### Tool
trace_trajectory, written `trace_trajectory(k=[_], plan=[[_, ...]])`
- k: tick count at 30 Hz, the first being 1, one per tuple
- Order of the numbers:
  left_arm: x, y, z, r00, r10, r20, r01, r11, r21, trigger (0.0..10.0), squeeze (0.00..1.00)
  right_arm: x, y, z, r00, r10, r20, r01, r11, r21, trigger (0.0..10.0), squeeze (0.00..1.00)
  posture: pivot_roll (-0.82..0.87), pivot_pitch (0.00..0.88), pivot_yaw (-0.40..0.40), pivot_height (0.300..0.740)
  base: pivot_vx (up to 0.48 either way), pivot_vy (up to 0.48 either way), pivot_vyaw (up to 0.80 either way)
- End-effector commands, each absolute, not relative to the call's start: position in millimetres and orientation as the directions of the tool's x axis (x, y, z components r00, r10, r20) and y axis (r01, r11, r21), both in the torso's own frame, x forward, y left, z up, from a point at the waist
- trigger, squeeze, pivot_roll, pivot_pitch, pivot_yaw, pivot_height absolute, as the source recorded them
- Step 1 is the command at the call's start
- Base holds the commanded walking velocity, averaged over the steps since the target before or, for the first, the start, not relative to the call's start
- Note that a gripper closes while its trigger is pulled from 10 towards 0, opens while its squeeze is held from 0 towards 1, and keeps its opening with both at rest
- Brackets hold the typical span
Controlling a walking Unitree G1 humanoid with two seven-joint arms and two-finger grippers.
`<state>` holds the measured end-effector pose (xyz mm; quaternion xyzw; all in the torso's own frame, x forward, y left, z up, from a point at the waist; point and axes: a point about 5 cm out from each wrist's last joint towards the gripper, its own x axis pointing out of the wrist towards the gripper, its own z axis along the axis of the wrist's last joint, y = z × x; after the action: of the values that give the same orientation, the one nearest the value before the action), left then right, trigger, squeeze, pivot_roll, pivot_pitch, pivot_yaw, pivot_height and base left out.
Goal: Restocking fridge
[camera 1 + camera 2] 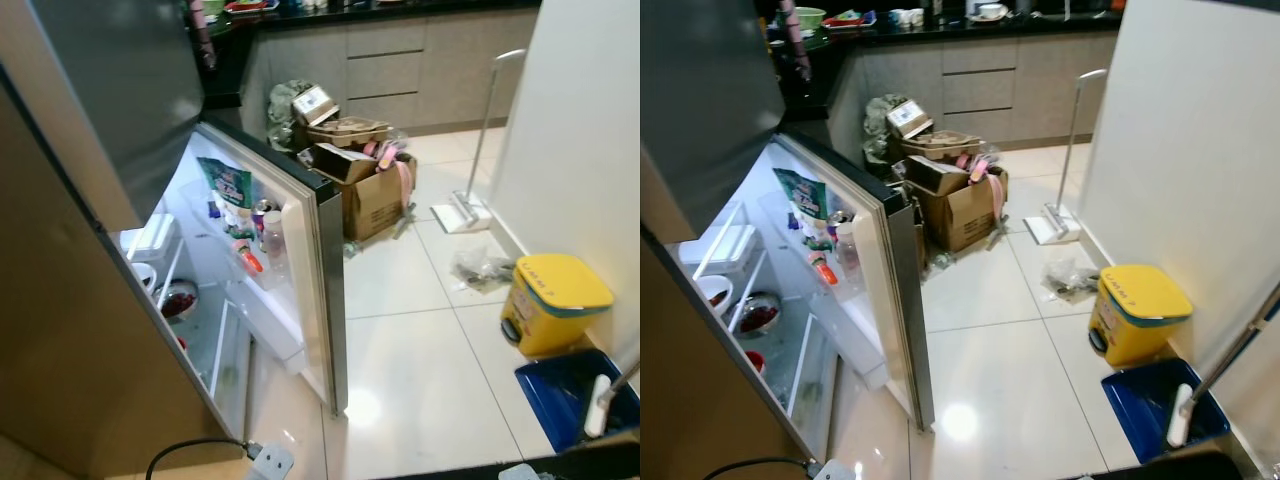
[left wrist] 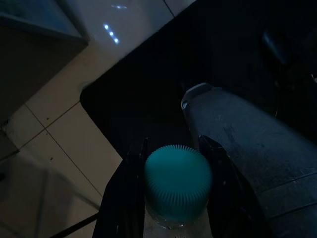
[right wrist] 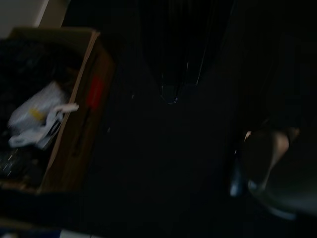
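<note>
With its steel door (image 1: 325, 270) swung wide, stands open at the robot's left: grey-fronted fridge (image 1: 120, 90), lit white inside. Holds in the door shelf a green-and-white pouch (image 1: 228, 184), a clear plastic bottle with a pale cap (image 1: 272, 238), a dark can (image 1: 262, 209) and a small orange-capped item (image 1: 248, 259). Shows on the inner shelves a white lidded box (image 1: 152, 236) and a round bowl of something red (image 1: 178, 300), lower down.

Clamped down low in the left gripper (image 2: 173, 158): a clear bottle with a ribbed teal cap (image 2: 177, 179), one black finger (image 2: 130, 183) pressed against each side of the neck, well apart from the fridge, above pale tiles and a dark mat (image 2: 148, 94). Hangs in deep shade beside a brown cardboard box holding a white bag (image 3: 54, 119): the right gripper (image 3: 171, 91); cannot tell whether its fingers are spread or closed.

Crowds the floor beyond the door: an overfilled brown carton (image 1: 370, 195) topped with an egg tray (image 1: 348, 129). Leans on the white wall (image 1: 590, 130) farther right: a white flat mop (image 1: 470, 200). Sits nearer, against that wall: a yellow lidded pail (image 1: 552, 302), with a blue dustpan (image 1: 565, 395) just beside it. Lies at the near edge by the fridge: a black cable with a white plug (image 1: 268, 460).
</note>
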<state>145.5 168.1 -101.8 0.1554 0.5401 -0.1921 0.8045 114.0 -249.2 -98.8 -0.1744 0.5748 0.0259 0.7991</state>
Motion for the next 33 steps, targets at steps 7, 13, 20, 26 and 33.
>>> trace_trajectory(k=[7, 13, 20, 26, 33], plan=[[139, 165, -105, 0.309, -0.143, -0.940, 0.473, 0.881, 0.022, 10.0, 0.00, 113, -246, -100, 0.334, -0.131, -0.934, -0.253, 0.942, -0.223, 10.0, 0.00, -0.02, 0.000, -0.004, 0.740, 0.000, 0.000, 0.23], [140, 163, -105, 0.310, -0.140, -0.940, 0.472, 0.881, 0.024, 10.0, 0.00, 114, -246, -99, 0.336, -0.133, -0.933, -0.261, 0.938, -0.228, 10.0, 0.00, -0.03, 0.000, -0.005, 0.740, 0.000, 0.000, 0.80], [138, 169, -105, 0.306, -0.129, -0.943, 0.466, 0.884, 0.031, 10.0, 0.00, 116, -248, -99, 0.337, -0.158, -0.928, -0.250, 0.935, -0.249, 10.0, 0.00, -0.03, 0.000, -0.004, 0.740, 0.000, 0.000, 0.80], [138, 170, -105, 0.306, -0.125, -0.944, 0.465, 0.885, 0.034, 10.0, 0.00, 116, -254, -97, 0.334, -0.177, -0.926, -0.242, 0.933, -0.266, 10.0, 0.00, -0.03, 0.000, -0.002, 0.740, 0.000, 0.000, 0.80], [140, 173, -104, 0.309, -0.120, -0.943, 0.465, 0.885, 0.039, 10.0, 0.00, 113, -265, -95, 0.327, -0.205, -0.923, -0.222, 0.932, -0.285, 10.0, 0.00, -0.03, 0.000, -0.002, 0.740, 0.000, 0.000, 0.80]])
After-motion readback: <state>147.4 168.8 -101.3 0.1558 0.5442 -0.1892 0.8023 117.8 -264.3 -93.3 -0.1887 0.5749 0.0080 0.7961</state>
